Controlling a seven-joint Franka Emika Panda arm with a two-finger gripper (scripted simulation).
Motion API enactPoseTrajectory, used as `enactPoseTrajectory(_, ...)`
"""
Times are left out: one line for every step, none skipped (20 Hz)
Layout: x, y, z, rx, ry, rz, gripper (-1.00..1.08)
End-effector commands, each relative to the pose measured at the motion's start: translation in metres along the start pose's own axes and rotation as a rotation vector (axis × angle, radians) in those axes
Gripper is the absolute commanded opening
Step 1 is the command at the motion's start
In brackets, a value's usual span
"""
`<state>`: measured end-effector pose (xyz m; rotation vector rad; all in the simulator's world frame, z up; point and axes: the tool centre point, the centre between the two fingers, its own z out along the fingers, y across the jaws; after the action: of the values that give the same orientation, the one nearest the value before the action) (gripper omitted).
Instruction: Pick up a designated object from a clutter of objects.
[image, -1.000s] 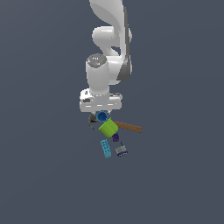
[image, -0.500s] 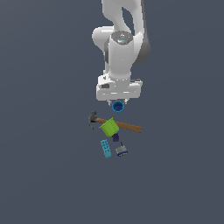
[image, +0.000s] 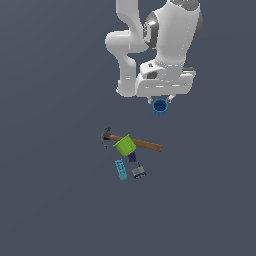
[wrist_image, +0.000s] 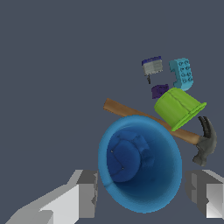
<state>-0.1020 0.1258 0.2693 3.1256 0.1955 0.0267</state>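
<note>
The small blue cup (image: 159, 107) hangs in the air under the white hand, well above the floor, with my gripper (image: 160, 103) shut on it. In the wrist view the blue cup (wrist_image: 140, 162) fills the middle, its hollow inside facing the camera, with a grey finger (wrist_image: 87, 192) on one side and another on the other. The clutter lies below and toward the exterior view's left: a wooden-handled hammer (image: 136, 143), a lime-green cup (image: 124, 145), a teal studded brick (image: 120, 169), a tiny purple block (image: 132, 157) and a small grey piece (image: 139, 172).
From the wrist the pile shows beyond the cup: hammer (wrist_image: 204, 142), lime-green cup (wrist_image: 177, 107), teal brick (wrist_image: 181, 73), purple block (wrist_image: 159, 91), grey piece (wrist_image: 152, 66). The white arm (image: 165, 40) towers over the scene. The floor is plain dark grey.
The arm has risen and swung toward the exterior view's right, carrying the blue cup up and away from the pile. The pile has stayed put.
</note>
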Motion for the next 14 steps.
enactPoseTrajectory(-0.001,-0.024,-0.02,0.002,-0.003,0.0,-1.0)
enactPoseTrajectory(-0.001,-0.034,-0.027,0.003,-0.005,0.0,-1.0)
enactPoseTrajectory(-0.001,-0.043,-0.034,0.003,-0.006,0.0,-1.0)
enactPoseTrajectory(-0.001,-0.052,-0.041,0.004,-0.007,-0.001,-1.0)
enactPoseTrajectory(-0.001,-0.06,-0.048,0.005,-0.009,-0.001,-1.0)
enactPoseTrajectory(0.0,-0.068,-0.054,0.006,-0.01,-0.001,-1.0)
enactPoseTrajectory(0.0,-0.075,-0.06,0.007,-0.011,-0.001,-1.0)
enactPoseTrajectory(0.0,-0.081,-0.065,0.007,-0.012,-0.001,-1.0)
enactPoseTrajectory(0.001,-0.087,-0.07,0.008,-0.013,-0.001,-1.0)
enactPoseTrajectory(0.001,-0.093,-0.074,0.008,-0.013,-0.001,-1.0)
enactPoseTrajectory(0.001,-0.098,-0.078,0.009,-0.014,-0.001,-1.0)
enactPoseTrajectory(0.002,-0.102,-0.082,0.01,-0.015,-0.001,-1.0)
enactPoseTrajectory(0.002,-0.106,-0.085,0.01,-0.015,-0.001,-1.0)
enactPoseTrajectory(0.003,-0.109,-0.087,0.01,-0.016,-0.001,-1.0)
